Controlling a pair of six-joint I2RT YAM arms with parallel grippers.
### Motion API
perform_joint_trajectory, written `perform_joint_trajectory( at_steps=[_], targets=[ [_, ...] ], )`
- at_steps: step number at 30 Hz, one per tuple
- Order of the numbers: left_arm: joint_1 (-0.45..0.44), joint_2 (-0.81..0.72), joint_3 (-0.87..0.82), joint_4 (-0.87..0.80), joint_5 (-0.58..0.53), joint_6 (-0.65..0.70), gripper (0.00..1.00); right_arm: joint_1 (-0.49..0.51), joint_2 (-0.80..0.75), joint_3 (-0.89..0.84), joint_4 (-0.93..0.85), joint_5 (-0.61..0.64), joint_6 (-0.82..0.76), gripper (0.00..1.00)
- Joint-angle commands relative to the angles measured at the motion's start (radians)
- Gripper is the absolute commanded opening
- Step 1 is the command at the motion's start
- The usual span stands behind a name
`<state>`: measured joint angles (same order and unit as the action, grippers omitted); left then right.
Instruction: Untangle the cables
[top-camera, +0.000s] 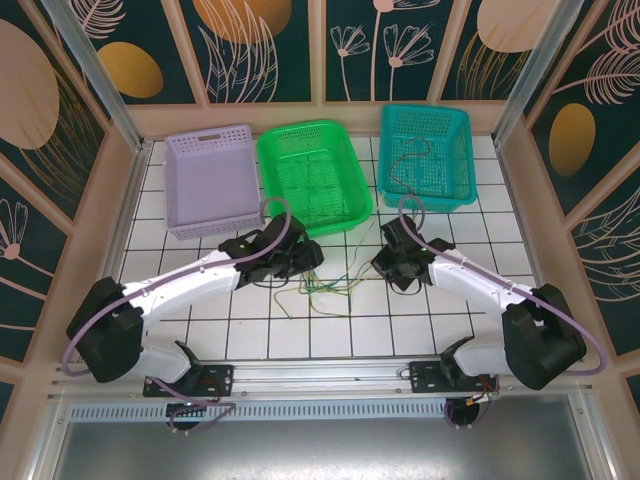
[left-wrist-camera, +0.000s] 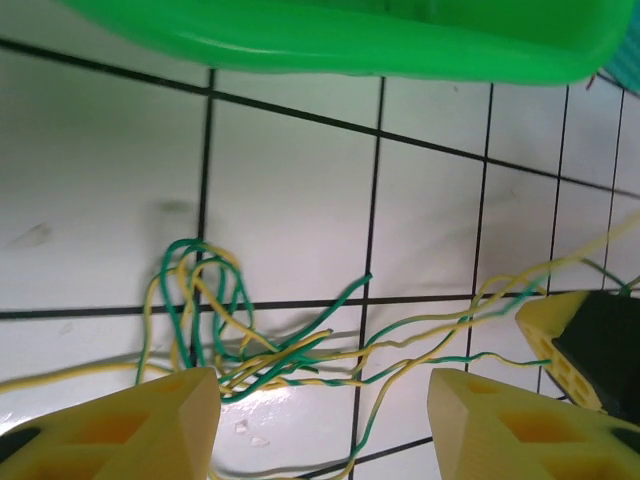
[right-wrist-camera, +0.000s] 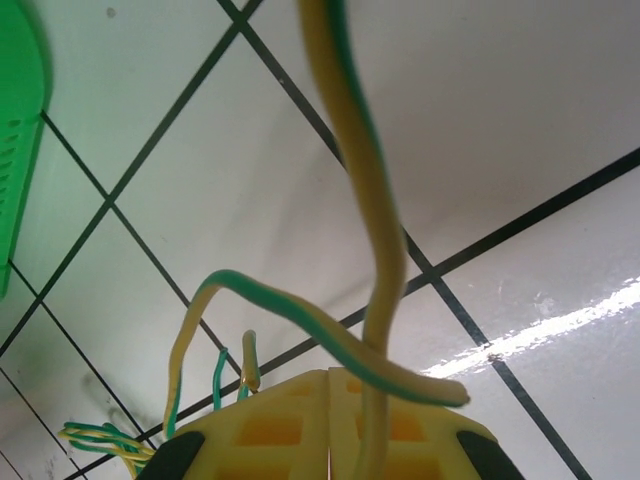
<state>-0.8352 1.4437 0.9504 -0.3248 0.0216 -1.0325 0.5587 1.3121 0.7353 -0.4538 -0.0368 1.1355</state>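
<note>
1. Left claw (left-wrist-camera: 320, 400): fingers apart, gripping nothing; it hovers low over the white tiled table (left-wrist-camera: 100, 200)
2. Cables (left-wrist-camera: 250, 350): a loose knot of green and yellow strands lies on the tiles just ahead of the left claw's tips and partly between them, and several strands trail off to its right, towards the other claw
3. Right claw (right-wrist-camera: 330, 385): fingers together, clamped on one yellow-and-green cable that runs up and away from its tips; a second bend of wire droops across the front of the fingers
4. Green basket (left-wrist-camera: 350, 40): beyond the left claw, well apart from the knot
5. Step in hand, as judged: one strand is anchored by the right claw while the left claw lines up on the knot, so the drawing-out of a single cable appears only begun
6. Next move, as judged: the left claw must close on the knot itself or on a different strand, not the anchored one; the two claws then draw apart gently, since such thin wire may slip or tighten
</note>
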Motion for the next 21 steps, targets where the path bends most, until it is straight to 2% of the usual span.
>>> perform_joint_trajectory(
  at_steps=[1, 8, 13, 15, 21],
  targets=[
    [-0.043, 0.068, 0.059, -0.076, -0.011, 0.119, 0.53, -0.006, 0.007, 0.043, -0.033, 0.039, -0.050, 0.00],
    [-0.066, 0.168, 0.097, -0.147, -0.060, 0.204, 0.57, -0.006, 0.019, 0.048, -0.021, 0.006, -0.095, 0.00],
    [-0.108, 0.105, 0.035, -0.027, 0.007, 0.277, 0.68, -0.038, 0.048, 0.070, -0.025, -0.018, -0.118, 0.00],
    [-0.138, 0.095, 0.028, 0.024, 0.011, 0.337, 0.69, -0.042, 0.057, 0.087, -0.037, -0.033, -0.120, 0.00],
    [-0.193, 0.021, -0.075, 0.211, -0.158, 0.581, 0.72, -0.055, 0.073, 0.186, -0.131, -0.034, -0.181, 0.00]
  ],
)
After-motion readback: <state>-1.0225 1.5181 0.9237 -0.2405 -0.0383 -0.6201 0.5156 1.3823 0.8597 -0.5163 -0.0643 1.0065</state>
